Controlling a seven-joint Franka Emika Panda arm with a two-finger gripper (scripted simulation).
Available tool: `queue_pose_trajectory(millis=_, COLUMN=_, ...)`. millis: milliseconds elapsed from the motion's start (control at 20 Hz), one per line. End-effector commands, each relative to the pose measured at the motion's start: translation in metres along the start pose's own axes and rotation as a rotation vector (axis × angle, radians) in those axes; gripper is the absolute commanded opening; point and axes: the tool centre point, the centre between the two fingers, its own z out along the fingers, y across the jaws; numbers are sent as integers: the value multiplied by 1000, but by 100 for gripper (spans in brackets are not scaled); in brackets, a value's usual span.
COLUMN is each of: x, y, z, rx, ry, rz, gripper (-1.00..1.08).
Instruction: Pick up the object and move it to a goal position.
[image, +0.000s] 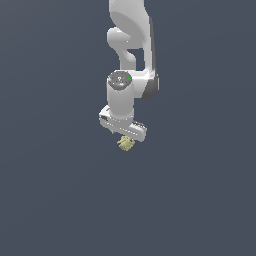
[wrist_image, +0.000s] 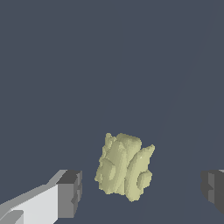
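End effector (wrist_image: 142, 189) spread wide, grey blocky fingers (wrist_image: 70, 192) flanking the untouched lumpy, ridged yellow-green object (wrist_image: 124, 168).

Simulated scene, featureless dark slate backdrop (image: 50, 200)

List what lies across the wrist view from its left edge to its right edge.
One claw finger → pale yellow-green lumpy object, sitting clear of both fingers → the other claw finger.
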Motion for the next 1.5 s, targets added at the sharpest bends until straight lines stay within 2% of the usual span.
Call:
queue_pose_trajectory(millis=0, x=-7, y=-1, z=7, rx=2, ry=3, rz=62, gripper=100)
queue_pose_trajectory(millis=600, x=-26, y=-2, z=26, rx=6, ry=12, rz=238, gripper=100)
queue_pose_trajectory(millis=1050, x=-28, y=-2, z=31, rx=6, ry=13, rz=250, gripper=100)
queue_pose_trajectory(millis=1450, x=-28, y=-2, z=64, rx=6, ry=13, rz=254, gripper=100)
